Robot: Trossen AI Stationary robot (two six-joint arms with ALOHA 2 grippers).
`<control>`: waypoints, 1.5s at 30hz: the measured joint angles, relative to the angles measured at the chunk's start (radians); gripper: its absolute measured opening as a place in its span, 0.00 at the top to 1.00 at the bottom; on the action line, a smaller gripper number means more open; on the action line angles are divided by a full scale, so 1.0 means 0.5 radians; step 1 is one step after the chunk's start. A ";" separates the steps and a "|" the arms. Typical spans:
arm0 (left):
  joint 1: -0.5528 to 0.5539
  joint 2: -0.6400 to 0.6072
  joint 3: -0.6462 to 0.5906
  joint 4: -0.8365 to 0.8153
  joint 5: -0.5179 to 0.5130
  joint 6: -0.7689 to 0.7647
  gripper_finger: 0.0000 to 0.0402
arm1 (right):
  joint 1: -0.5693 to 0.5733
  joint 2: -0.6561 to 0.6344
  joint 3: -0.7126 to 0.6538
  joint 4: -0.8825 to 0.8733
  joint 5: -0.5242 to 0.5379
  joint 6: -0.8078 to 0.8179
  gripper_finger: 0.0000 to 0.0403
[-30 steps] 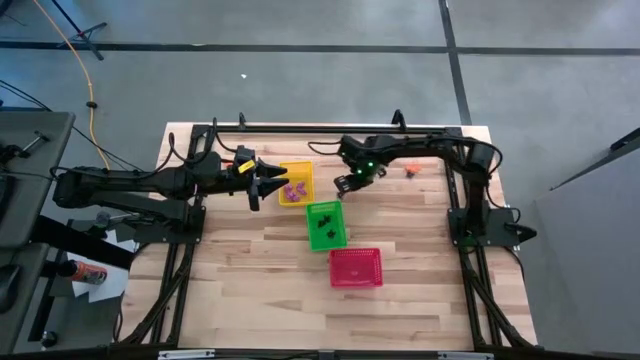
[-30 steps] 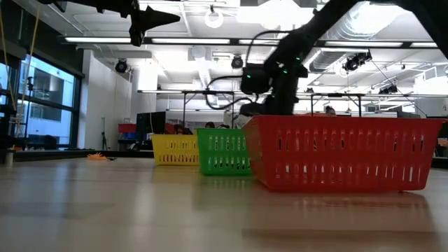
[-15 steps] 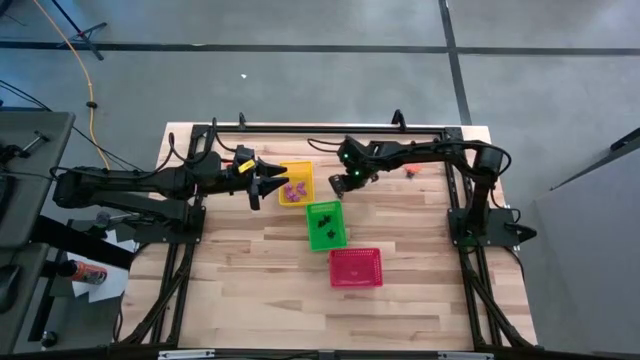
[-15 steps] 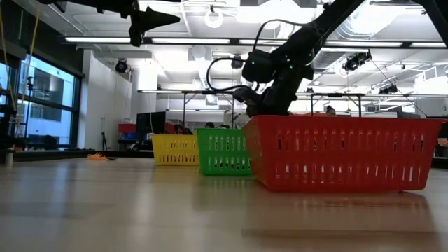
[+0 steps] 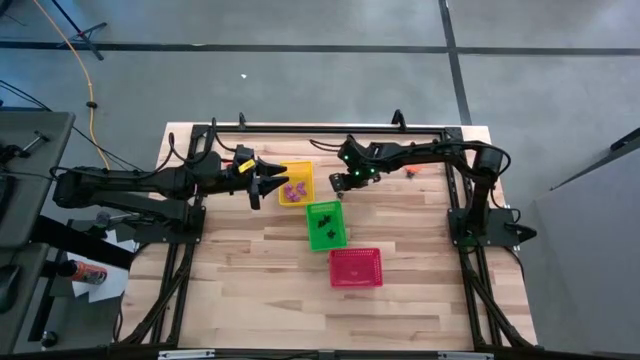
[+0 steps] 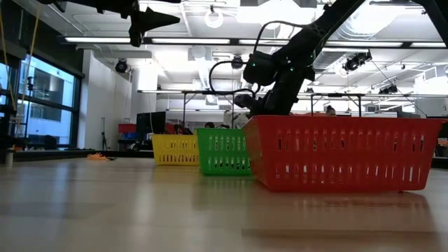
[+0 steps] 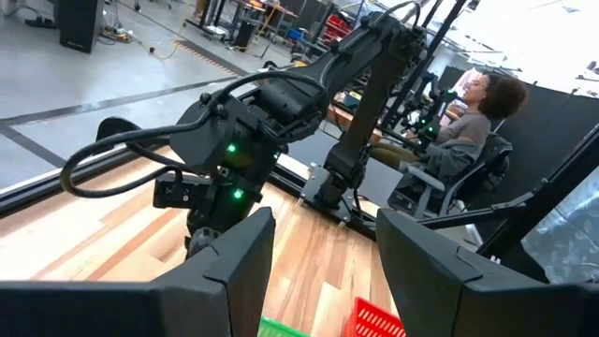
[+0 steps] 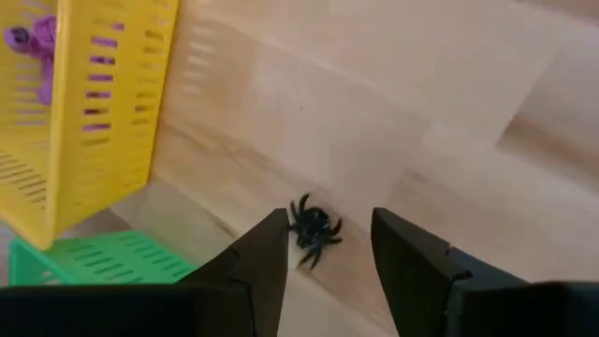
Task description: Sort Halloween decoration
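My right gripper (image 8: pixel 323 245) is open and points down at the table just beyond the far end of the green basket (image 5: pixel 325 225). A small black spider trinket (image 8: pixel 314 229) shows between and beyond its fingertips, over bare wood; whether it lies there or is falling, I cannot tell. The yellow basket (image 5: pixel 296 183) holds purple trinkets (image 8: pixel 33 42), and the green basket holds black ones (image 5: pixel 322 229). An orange trinket (image 5: pixel 411 171) lies on the table at the far right. My left gripper (image 5: pixel 262 182) hangs open and level, high beside the yellow basket's left side.
The red basket (image 5: pixel 356 267) stands nearest the front edge, in a slanting row with the green and yellow ones. Bare wood lies on the left and near parts of the table (image 5: pixel 240 280). In the left wrist view a person (image 7: pixel 468 131) sits beyond the table.
My right gripper has tipped and turned at the wrist by the green basket's far end, shifting slightly toward the table's far edge. The baskets stay where they were.
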 joint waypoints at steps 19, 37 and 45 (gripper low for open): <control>0.000 0.000 0.000 -0.004 -0.001 -0.047 0.55 | 0.125 0.100 0.002 0.022 0.223 0.212 0.71; 0.000 0.000 0.000 -0.004 -0.001 -0.047 0.55 | 0.142 0.098 0.008 0.020 0.347 0.054 0.99; 0.000 0.000 0.000 -0.011 -0.001 -0.046 0.55 | 0.130 -0.078 0.008 -0.098 0.459 -0.078 1.00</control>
